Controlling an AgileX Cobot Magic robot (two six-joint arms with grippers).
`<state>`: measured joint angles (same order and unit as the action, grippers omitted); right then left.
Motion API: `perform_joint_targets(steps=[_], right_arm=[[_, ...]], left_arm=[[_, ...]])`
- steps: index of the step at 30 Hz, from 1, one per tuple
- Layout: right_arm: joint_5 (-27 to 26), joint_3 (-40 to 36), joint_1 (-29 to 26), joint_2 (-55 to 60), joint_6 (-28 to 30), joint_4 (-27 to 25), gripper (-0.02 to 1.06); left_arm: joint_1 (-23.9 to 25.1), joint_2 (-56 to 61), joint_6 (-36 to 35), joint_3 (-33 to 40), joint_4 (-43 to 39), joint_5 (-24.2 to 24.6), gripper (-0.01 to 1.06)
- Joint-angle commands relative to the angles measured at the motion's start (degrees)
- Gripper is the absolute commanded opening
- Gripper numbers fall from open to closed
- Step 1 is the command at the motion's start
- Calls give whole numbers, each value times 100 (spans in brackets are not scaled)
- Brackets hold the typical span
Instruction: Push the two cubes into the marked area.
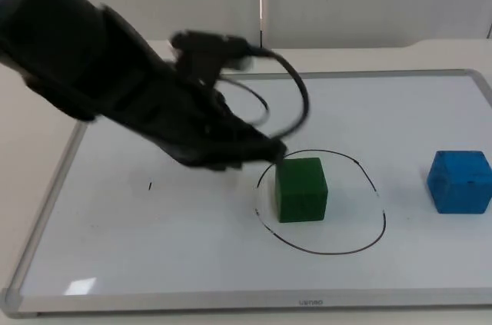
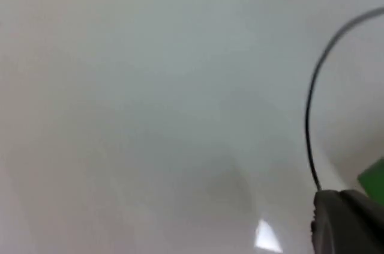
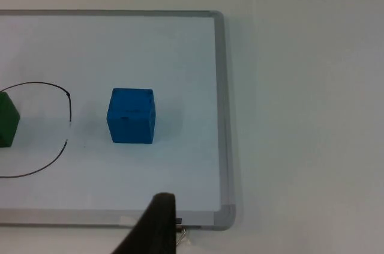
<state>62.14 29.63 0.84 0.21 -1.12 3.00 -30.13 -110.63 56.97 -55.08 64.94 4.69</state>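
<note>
The left tool (image 1: 261,152) is blurred in the top view — whether its fingers are apart or together cannot be told. Its arm covers the whiteboard's (image 1: 154,248) upper left corner. In the left wrist view the green cube (image 2: 375,179) is cut off by the frame edge. The right wrist view crops the drawn circle (image 3: 60,95) — its far side is missing.

Top camera is looking down and forward over the whiteboard (image 1: 192,263). Left wrist camera is sitting very close above the board. Right wrist camera is viewing from farther off. All three are sharing the green cube (image 1: 300,189).
</note>
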Motion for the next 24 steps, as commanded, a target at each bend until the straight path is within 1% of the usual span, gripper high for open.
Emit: perform_joint_targets(steps=[1,2,3,6,8,9,11,15,17,19,20,22,24], right_arm=[[-34,-13,-25,-21,53,-32,105],[-34,-13,-25,-21,53,-32,105],[-34,-13,-25,-21,53,-32,105],[-34,-13,-25,-21,53,-32,105],[-34,-13,-25,-21,53,-32,105],[-34,-13,-25,-21,53,-32,105],[-34,-13,-25,-21,53,-32,105],[-34,-13,-25,-21,53,-32,105],[-34,-13,-25,-21,53,-32,105],[-34,-13,-25,-21,53,-32,105],[-34,-13,-25,-21,53,-32,105],[-34,-13,-25,-21,53,-32,105],[-34,-13,-25,-21,53,-32,105]], left_arm=[[266,347,35,-11,-160,267,0],[405,522,35,-11,-209,365,0],[405,522,35,-11,-209,365,0],[737,1082,35,-11,-328,539,0],[869,1451,35,-11,-353,623,0],[869,1451,35,-11,-353,623,0],[957,1832,35,-11,-392,731,0],[957,2617,11,-11,-601,1047,0],[957,2710,-8,-11,-601,1089,0],[957,3139,-103,-2,-613,1440,0],[957,3139,-103,-2,-613,1440,0],[957,3499,-432,-2,-938,1573,0],[957,3814,-1144,-2,-1686,1664,0]])
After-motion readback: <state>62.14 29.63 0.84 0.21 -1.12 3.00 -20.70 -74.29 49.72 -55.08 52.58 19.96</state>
